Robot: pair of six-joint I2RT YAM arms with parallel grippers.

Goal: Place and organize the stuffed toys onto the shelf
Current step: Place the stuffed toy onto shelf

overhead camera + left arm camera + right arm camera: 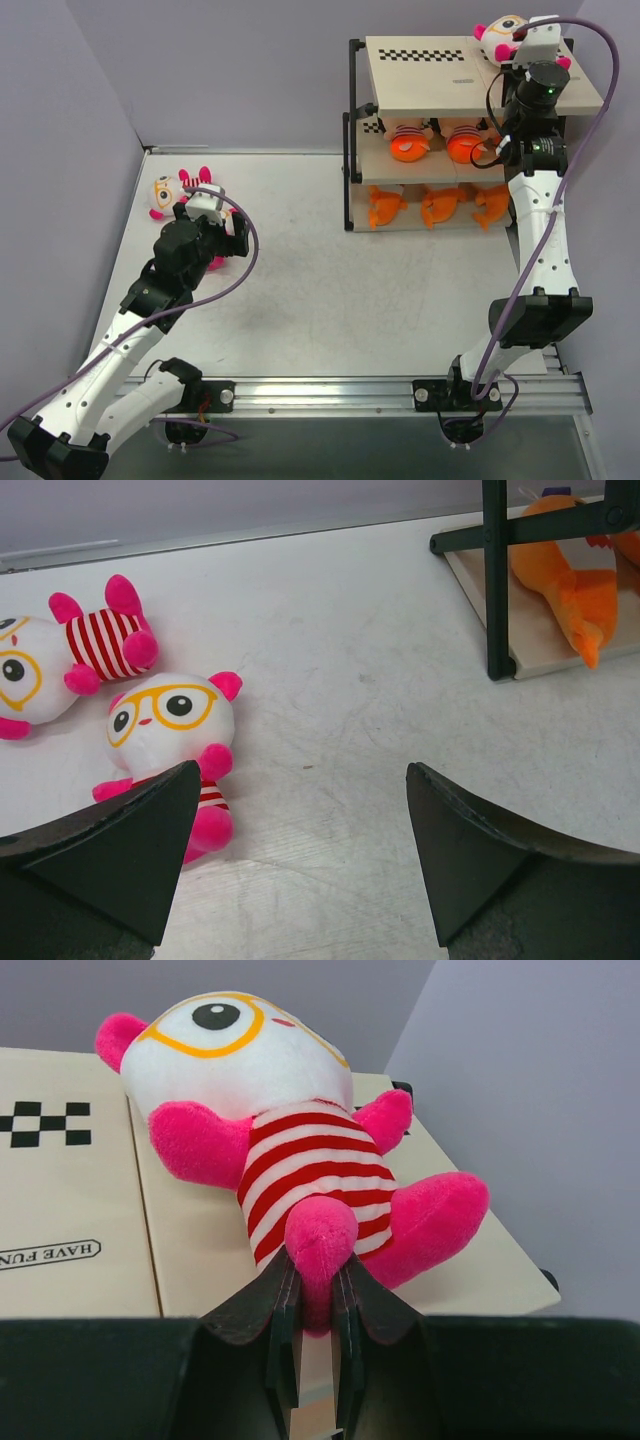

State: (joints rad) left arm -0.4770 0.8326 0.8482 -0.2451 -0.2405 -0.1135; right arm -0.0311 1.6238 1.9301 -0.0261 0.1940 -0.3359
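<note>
While the right claw (318, 1280) pinched one leg of a pink toy (300, 1160) atop the shelf (70, 1180), the left claw (300, 780) gaped wide near 2 toys (165, 730).

A robotics lab: plain partition walls (230, 70), grey table (330, 290), arms (540, 250) bolted to rail (330, 392).

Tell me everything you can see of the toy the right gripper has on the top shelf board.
The plush toy looks soft and fuzzy: round white face, yellow-rimmed glasses, pink ears, arms and legs, red-and-white striped body. It lies face up on the shelf's top board, near its right end, head away from the wrist camera. The right gripper is pinched on one pink leg; nothing else touches it.
</note>
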